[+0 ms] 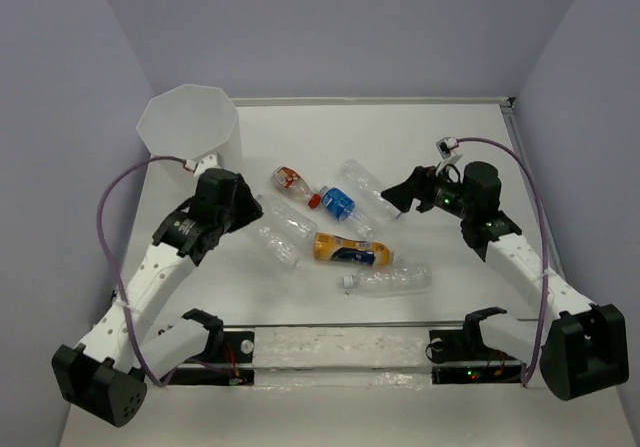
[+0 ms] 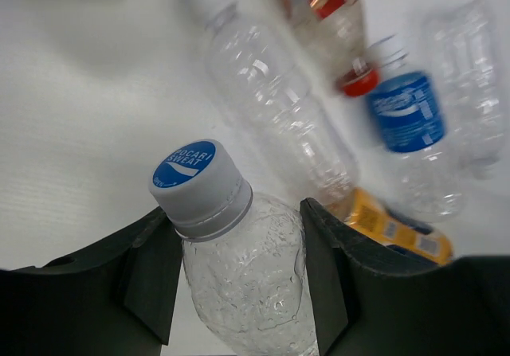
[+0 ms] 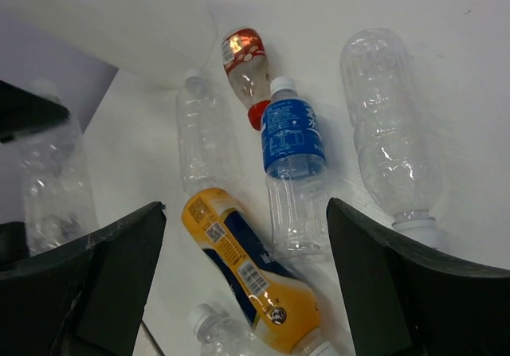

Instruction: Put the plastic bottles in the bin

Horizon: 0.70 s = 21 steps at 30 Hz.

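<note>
The left tool [image 2: 237,240] squeezes a clear bottle [image 2: 243,292], cap sticking out front. The bin [image 1: 222,139] stands near, just past it and leftward. The right tool [image 3: 245,213] is spread wide, probably empty.

Blue-labelled bottle [image 3: 292,165] beside the clear bottle [image 3: 390,133], orange bottle [image 3: 247,270] below, possibly touching.

I count seven bottles, four of them clear, the held bottle [image 2: 239,308] in my left gripper [image 2: 239,217], the middle bottle [image 1: 283,239], the far bottle [image 1: 366,188] and the near bottle [image 1: 392,278], plus one red-labelled bottle [image 1: 288,179], one blue-labelled bottle [image 1: 339,204], one orange bottle [image 1: 349,251], and one bin [image 1: 190,122].
</note>
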{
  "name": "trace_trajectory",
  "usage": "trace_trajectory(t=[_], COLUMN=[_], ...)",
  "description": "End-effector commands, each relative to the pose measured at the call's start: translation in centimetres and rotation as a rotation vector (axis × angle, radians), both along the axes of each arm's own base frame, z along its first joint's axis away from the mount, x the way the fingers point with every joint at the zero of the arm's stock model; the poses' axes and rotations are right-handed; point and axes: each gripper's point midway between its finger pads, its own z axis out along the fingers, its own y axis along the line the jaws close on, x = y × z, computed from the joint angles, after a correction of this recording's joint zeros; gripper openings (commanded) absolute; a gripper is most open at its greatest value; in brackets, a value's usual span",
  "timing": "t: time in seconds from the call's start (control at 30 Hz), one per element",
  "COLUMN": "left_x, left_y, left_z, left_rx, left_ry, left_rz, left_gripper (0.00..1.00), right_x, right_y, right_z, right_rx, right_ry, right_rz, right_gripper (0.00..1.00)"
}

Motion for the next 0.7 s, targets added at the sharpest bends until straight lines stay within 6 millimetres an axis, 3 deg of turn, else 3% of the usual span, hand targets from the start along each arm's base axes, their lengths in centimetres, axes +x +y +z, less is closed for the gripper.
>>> trace_trajectory(t=[0.0,0.03,0.07,0.1,0.2,0.23,0.27,0.3,0.37,0.4,0.5,0.53,0.57,0.67], left_x=[1.4,2.1,2.6,3.4,4.6,5.4,6.0,5.6,7.3,7.9,7.8,7.5,8.6,8.2], left_y=[3.0,3.1,3.6,3.5,4.9,5.1,5.6,7.1,8.2,8.6,11.7,12.6,13.1,15.9], left_z=[11.4,15.7,18.0,22.5,28.8,32.2,33.6,36.9,38.5,40.9,43.1,44.6,44.2,43.1], left_rx=[0.087,0.077,0.079,0.044,0.064,0.044,0.062,0.077,0.155,0.162,0.329,0.345,0.403,0.578], left_ry=[-0.276,-0.391,-0.453,-0.563,-0.722,-0.806,-0.838,-0.906,-0.910,-0.947,-0.944,-0.968,-0.940,-0.874], left_rz=[0.048,0.048,0.078,0.098,0.183,0.217,0.250,0.334,0.408,0.450,0.598,0.652,0.682,0.848], left_gripper=[0.43,0.43,0.43,0.43,0.44,0.44,0.44,0.44,0.44,0.44,0.44,0.44,0.44,0.44], right_x=[0.9,1.0,1.0,1.2,1.4,1.3,1.2,1.2,1.0,1.0,1.0,0.9,0.9,0.9], right_y=[1.6,1.8,2.1,1.9,1.6,1.5,1.5,1.4,1.3,1.1,1.2,1.3,1.3,1.3], right_z=[0.7,0.6,0.3,0.3,0.2,0.2,0.3,0.5,1.0,0.8,0.8,0.7,0.8,0.8], right_rx=[-0.090,-0.104,-0.119,-0.126,-0.135,-0.135,-0.134,-0.133,-0.132,-0.135,-0.132,-0.132,-0.130,-0.129], right_ry=[-0.076,-0.078,-0.076,-0.077,-0.082,-0.084,-0.085,-0.093,-0.109,-0.107,-0.105,-0.101,-0.103,-0.100], right_rz=[-0.004,-0.007,-0.003,-0.018,-0.038,-0.038,-0.039,-0.040,-0.045,-0.055,-0.052,-0.048,-0.046,-0.046], right_gripper=[0.87,0.87,0.87,0.87,0.87,0.87,0.87,0.86,0.86,0.86,0.86,0.86,0.86,0.86])
